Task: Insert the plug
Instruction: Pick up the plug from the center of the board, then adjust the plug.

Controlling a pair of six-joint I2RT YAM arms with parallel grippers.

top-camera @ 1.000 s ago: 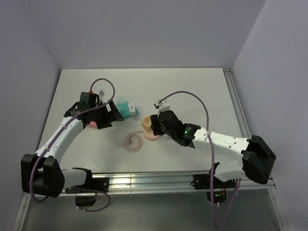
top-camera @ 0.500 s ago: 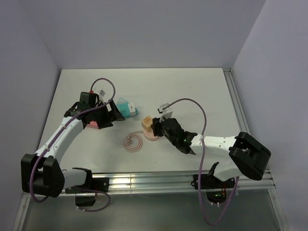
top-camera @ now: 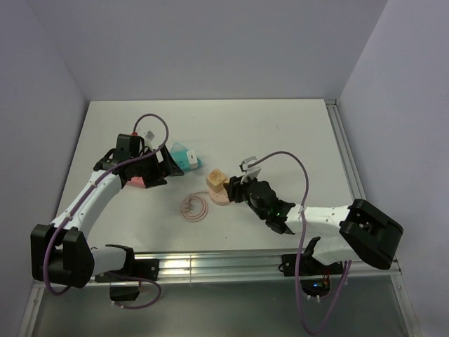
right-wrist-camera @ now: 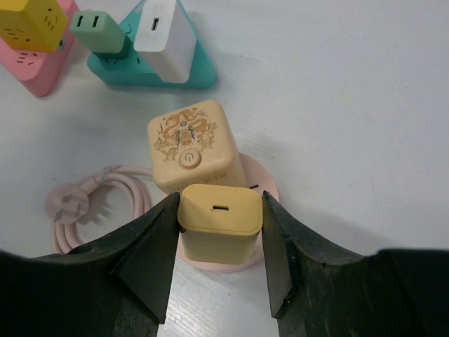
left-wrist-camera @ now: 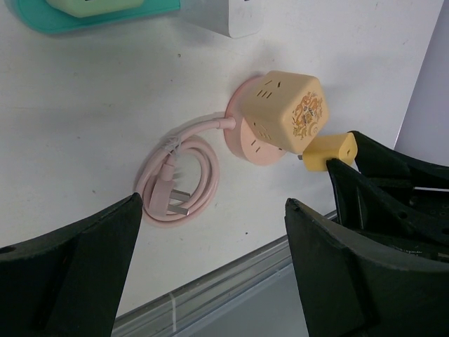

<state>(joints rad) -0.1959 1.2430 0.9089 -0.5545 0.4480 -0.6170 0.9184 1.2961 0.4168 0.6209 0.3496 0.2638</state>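
- We see the right pincer clamped on the yellow plug, one finger on each side face. The plug's upward face shows a small oval port.
- The yellow plug sits just beside the near side of the cube socket, low over the pink round base that carries the cube. We cannot tell whether its prongs have entered a slot.
- The left pincer stands wide apart with nothing between its fingers, over the bench to the left of the cube.
- A pink cable runs from the base's side into a loose coil on the bench, with its own pronged end lying inside the coil. It lies to one side, clear of the yellow plug.
- Farther back lies a teal strip carrying a white adapter and a green plug.
- Beside the teal strip is a pink socket block with a yellow piece on top.
- The cube socket's top bears a dragon-like ornament and a round button with a power symbol. Its side faces show slot openings.
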